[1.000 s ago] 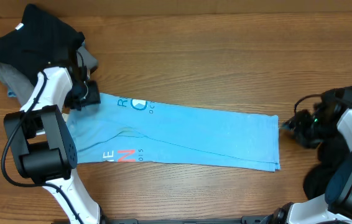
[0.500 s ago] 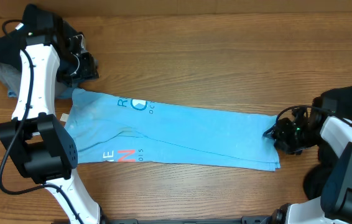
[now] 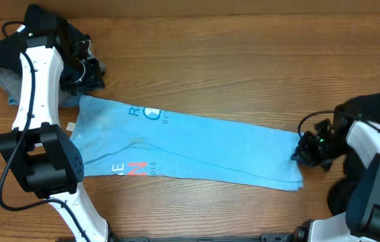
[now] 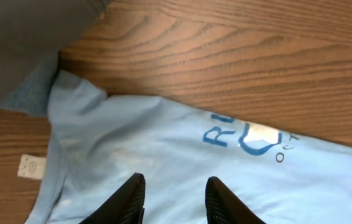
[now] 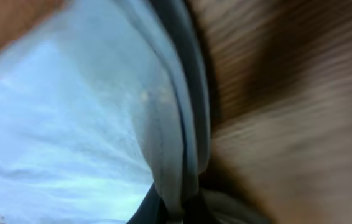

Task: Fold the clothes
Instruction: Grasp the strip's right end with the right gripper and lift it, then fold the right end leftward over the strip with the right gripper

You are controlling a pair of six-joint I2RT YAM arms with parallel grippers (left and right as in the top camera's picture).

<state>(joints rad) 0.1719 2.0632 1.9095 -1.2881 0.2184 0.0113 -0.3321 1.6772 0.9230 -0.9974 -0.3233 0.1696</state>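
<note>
Blue shirt lies flat on the bench as one long strip. Its long axis runs left to right, dipping slightly toward the right, with the print end at left and the hem end at right. The right claw sits at the hem end, pressed together and pinching the layered shirt edge; the wrist view shows fabric bunched between its fingers, though blurred. The left claw is over the print end near the far corner. Its fingers are spread with nothing between them, and I cannot tell if they touch the cloth. So each arm has its own end: right nearer the hem, left nearer the print. The likely next fold carries the hem leftward along the long axis, toward the left claw. Count: one blue shirt, one black garment heaped at the far left corner just beyond the shirt, one grey cloth under it, one white tag beside the shirt's left edge, two claws.
</note>
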